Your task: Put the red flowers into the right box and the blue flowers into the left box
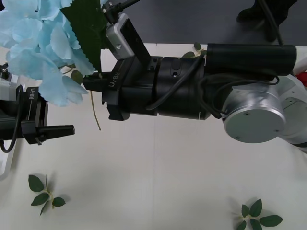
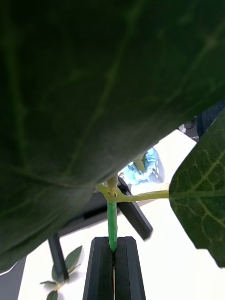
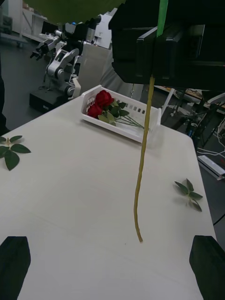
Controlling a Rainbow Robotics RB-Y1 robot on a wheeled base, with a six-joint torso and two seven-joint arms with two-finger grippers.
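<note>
A blue flower point(image 1: 36, 48) with a fluffy pale head and a big dark leaf point(image 2: 93, 93) hangs in the air at the table's left. My right gripper point(image 1: 92, 81) is shut on its green stem point(image 2: 111, 225), and the yellowish stem end point(image 3: 140, 187) dangles above the table. My left gripper point(image 1: 67, 110) is open just beside it, its fingers point(image 3: 14, 267) apart and empty. Two red flowers point(image 3: 101, 103) lie in the right box point(image 3: 123, 133) at the far side. The left box is hidden. A bit of pale blue flower point(image 2: 145, 168) shows past the leaf.
Loose green leaf sprigs lie on the white table: one at front left point(image 1: 44, 194), one at front right point(image 1: 256, 218), another near the back edge point(image 1: 194, 48). The right arm point(image 1: 192, 86) spans the table's middle. Other robots stand in the room behind.
</note>
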